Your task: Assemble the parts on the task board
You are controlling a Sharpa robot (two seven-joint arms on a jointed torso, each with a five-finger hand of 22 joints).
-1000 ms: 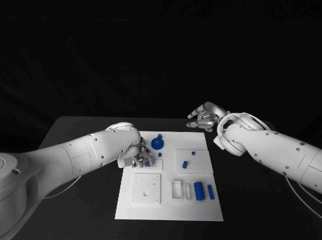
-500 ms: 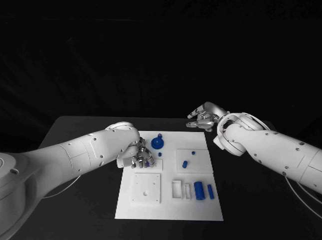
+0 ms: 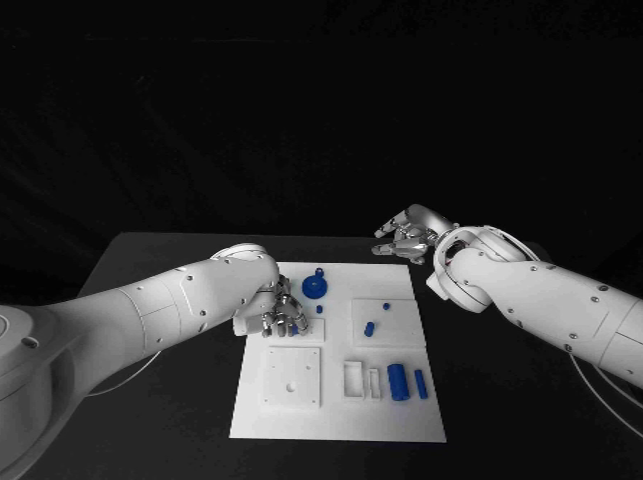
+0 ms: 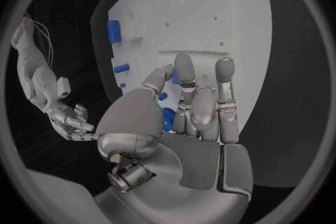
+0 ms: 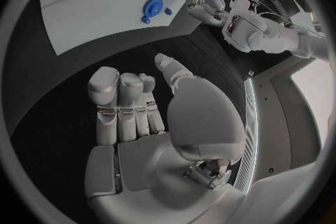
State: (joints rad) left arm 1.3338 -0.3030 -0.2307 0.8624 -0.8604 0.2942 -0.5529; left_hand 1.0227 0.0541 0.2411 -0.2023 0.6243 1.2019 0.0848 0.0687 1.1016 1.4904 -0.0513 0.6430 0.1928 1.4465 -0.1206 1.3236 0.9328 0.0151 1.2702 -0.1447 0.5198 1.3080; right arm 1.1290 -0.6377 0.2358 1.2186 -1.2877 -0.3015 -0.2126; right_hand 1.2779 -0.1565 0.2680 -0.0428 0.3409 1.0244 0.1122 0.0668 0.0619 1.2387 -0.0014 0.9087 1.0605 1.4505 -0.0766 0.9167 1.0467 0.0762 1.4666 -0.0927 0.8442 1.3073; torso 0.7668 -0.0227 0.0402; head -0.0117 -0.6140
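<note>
Left hand (image 3: 277,312) pinches part (image 4: 176,75) (blue).

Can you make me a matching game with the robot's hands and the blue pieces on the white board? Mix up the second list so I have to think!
Things:
1. left hand
2. right hand
3. round blue gear
4. big blue cylinder

Places:
A. off the task board, over the black table beyond its far right corner
B. on the near part of the board, beside a thinner blue pin
C. over the board's left edge, fingers pointing down
D. on the far part of the board, near the left hand

Pairs: 1-C, 2-A, 3-D, 4-B
</note>
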